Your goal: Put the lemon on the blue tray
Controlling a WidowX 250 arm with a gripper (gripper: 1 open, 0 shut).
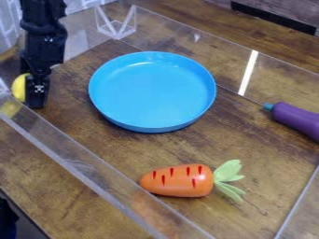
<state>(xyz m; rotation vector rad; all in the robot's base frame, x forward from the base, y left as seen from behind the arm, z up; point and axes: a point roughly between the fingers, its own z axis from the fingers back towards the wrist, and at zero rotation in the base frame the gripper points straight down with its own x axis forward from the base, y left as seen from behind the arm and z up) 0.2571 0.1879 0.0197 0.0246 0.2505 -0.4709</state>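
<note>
Camera view: lemon [19, 88] beside the gripper's fingertips [36, 101].

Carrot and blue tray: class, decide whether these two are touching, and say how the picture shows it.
Apart. The camera view shows bare brown tabletop between the carrot and the rim of the blue tray.

One camera looks steeply down over the tabletop [125, 154].

yellow lemon [19, 88] left of round blue tray [152, 91]
</note>
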